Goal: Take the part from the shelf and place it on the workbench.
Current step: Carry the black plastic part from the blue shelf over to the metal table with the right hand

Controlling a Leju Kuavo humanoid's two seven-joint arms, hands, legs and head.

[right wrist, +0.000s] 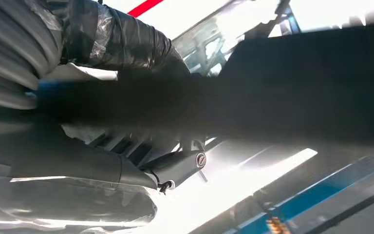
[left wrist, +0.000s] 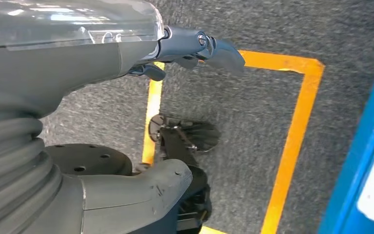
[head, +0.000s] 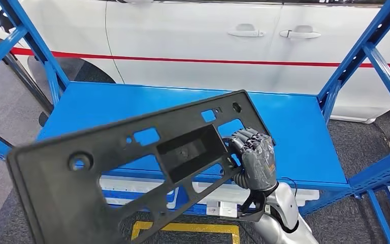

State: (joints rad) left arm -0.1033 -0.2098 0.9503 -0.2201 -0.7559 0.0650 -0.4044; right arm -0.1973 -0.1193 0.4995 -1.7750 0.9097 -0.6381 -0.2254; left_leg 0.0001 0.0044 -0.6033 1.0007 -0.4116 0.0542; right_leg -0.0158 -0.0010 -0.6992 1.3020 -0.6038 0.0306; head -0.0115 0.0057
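Right robot hand point(head: 254, 157) gripping black part point(head: 132, 162) at its right-side edge, fingers curled over the rim next to the central recess. Part lifted clear above blue shelf point(head: 304, 132), tilted, left end low and close to camera, right end higher over shelf's front edge. Flat long black plastic panel, rectangular cutouts, round holes, one boxy recessed pocket mid-way. White car point(head: 208, 40) with red stripe behind shelf. Left robot hand point(left wrist: 126, 73) hanging over grey floor point(left wrist: 253, 112) with yellow tape point(left wrist: 292, 141), holding nothing, fingers apart.
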